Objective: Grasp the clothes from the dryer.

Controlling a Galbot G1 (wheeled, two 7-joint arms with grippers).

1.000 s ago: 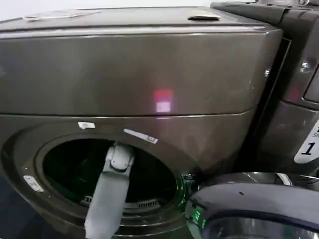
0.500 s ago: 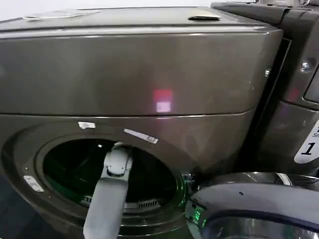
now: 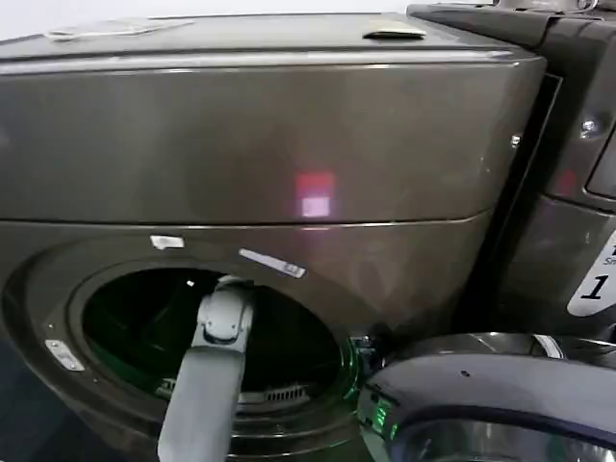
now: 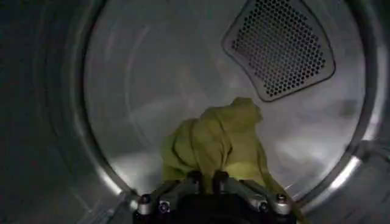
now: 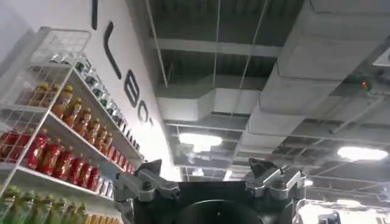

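The left gripper point(image 4: 207, 178), pinched tight on the crumpled yellow-green cloth point(image 4: 216, 140) inside the dark grey-brown metal dryer point(image 3: 269, 144), apparently has its grasp made, so withdrawal should follow.

A black numeral "1" is printed on a white sticker point(image 3: 595, 279) at the three o'clock edge of the head view, on a dark panel beside the dryer point(image 3: 260, 144). Small labels point(image 3: 272, 263) above the drum mouth cannot be read. Large dark letters point(image 5: 125, 88) are seen on a white wall in the right wrist view; no whole word can be made out.
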